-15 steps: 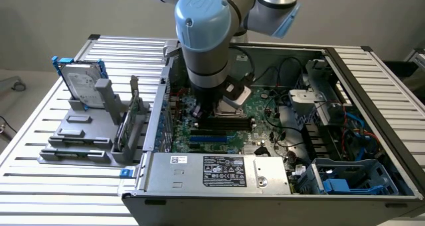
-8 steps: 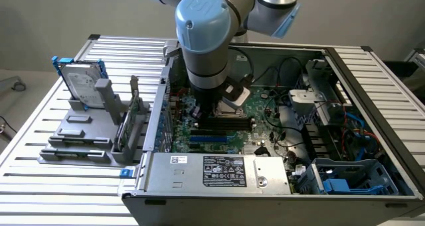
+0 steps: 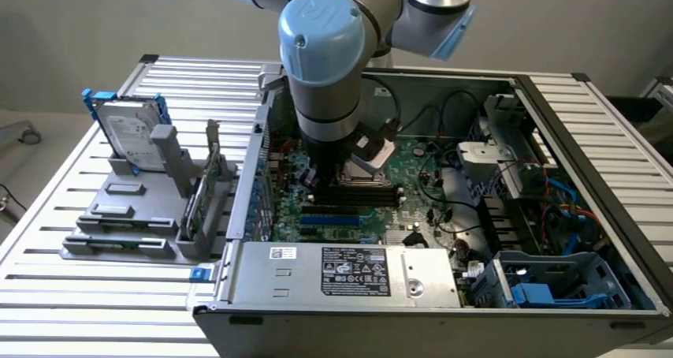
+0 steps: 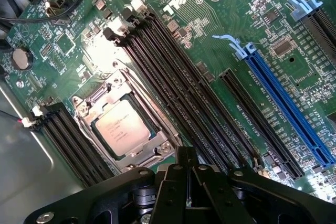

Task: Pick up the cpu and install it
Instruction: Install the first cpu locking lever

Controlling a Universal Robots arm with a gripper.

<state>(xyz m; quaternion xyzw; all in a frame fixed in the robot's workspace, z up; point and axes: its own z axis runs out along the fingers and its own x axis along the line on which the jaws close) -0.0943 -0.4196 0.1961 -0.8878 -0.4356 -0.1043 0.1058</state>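
Sitting flat in its socket (image 4: 125, 129), the cpu (image 4: 122, 131) looked light, stiff and fragile, best taken by its edges. The gripper (image 4: 187, 174) hung closed and empty just beside it.

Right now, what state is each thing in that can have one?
cpu: seated in the socket, not held.
gripper: shut, empty, over the motherboard.
memory slots: empty.
blue expansion slot: empty.
hard drive: upright in the grey holder.
computer case: side open.
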